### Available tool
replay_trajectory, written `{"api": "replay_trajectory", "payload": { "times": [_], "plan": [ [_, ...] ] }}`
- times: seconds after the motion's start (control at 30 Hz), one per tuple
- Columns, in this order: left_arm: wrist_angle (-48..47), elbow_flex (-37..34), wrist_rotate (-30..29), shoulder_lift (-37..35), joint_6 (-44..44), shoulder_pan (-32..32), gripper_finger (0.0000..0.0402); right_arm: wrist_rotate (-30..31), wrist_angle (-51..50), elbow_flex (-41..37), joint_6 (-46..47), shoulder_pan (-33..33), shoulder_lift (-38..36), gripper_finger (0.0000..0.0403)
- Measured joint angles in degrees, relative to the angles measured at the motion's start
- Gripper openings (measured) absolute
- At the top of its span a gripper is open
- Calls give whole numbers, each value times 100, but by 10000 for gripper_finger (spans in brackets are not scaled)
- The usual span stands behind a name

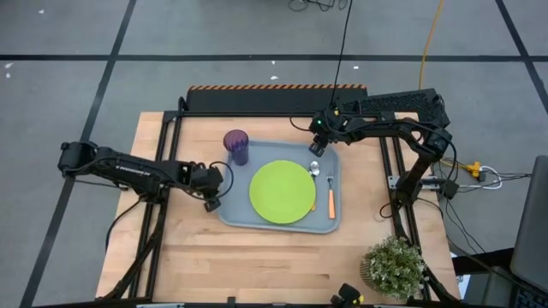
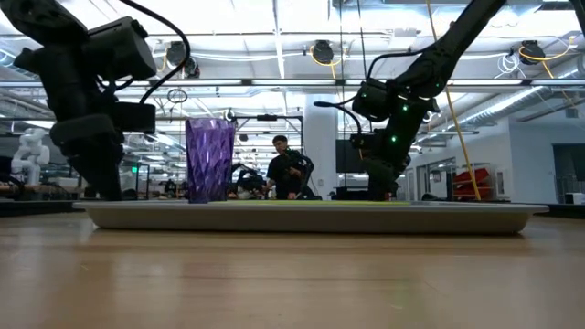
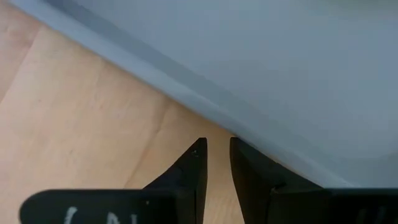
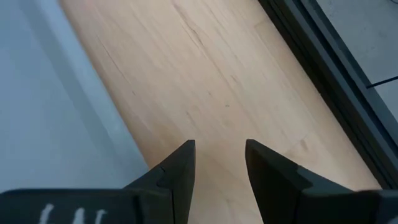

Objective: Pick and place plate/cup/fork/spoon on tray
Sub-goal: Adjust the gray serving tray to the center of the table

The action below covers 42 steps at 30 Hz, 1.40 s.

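Note:
The light grey-blue tray lies mid-table. On it rest the lime-green plate, the purple cup upright at the far left corner, the spoon, and the orange-handled fork along the right side. My left gripper hovers just off the tray's left rim. Its fingers are slightly apart with nothing between them. My right gripper hangs over the tray's far right corner, open and holding nothing, above bare wood beside the rim.
A small potted plant stands at the near right corner of the table. A black frame rail runs along the table's far edge. Bare wood lies in front of the tray. A person is in the room behind.

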Motion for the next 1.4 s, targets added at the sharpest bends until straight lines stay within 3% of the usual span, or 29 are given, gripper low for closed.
{"api": "replay_trajectory", "payload": {
  "times": [0.9,1.4],
  "plan": [
    [358,0,141,0,-216,-871,72,-299,-16,0,124,80,2,134],
    [428,0,139,0,-211,-917,72,-280,-12,-129,148,195,2,134]
  ]
}}
